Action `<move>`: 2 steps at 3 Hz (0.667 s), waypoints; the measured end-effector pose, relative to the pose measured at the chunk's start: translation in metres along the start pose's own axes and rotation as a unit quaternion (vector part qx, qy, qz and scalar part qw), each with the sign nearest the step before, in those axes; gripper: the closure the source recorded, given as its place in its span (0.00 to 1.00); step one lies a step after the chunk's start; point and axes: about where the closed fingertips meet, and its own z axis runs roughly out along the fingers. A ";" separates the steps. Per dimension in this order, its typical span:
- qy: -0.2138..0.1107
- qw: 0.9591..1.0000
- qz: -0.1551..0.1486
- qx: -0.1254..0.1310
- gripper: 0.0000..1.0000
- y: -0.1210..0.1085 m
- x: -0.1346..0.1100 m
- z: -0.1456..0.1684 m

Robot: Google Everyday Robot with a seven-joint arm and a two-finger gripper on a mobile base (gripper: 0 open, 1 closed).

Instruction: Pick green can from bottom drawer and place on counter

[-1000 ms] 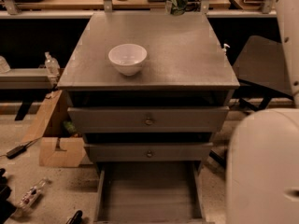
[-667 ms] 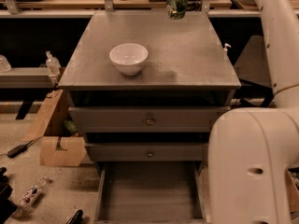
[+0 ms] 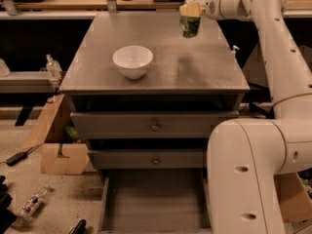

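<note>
Green can [image 3: 190, 26]: upright, pinched at its top by the gripper [image 3: 190, 11], held over the far right part of the counter [image 3: 204, 69]. White bowl [image 3: 132, 61]: on counter, well left of can. Bottom drawer [image 3: 153, 201]: pulled open.

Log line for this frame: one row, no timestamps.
phase: place | pincer: shut on green can, above counter far right | bottom drawer: open, no can inside | white bowl: on counter, left of can
</note>
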 end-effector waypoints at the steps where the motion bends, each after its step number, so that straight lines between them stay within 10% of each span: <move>1: 0.017 0.999 0.012 0.030 1.00 -0.025 0.025 0.003; 2: 0.032 0.998 0.012 0.059 1.00 -0.047 0.048 0.008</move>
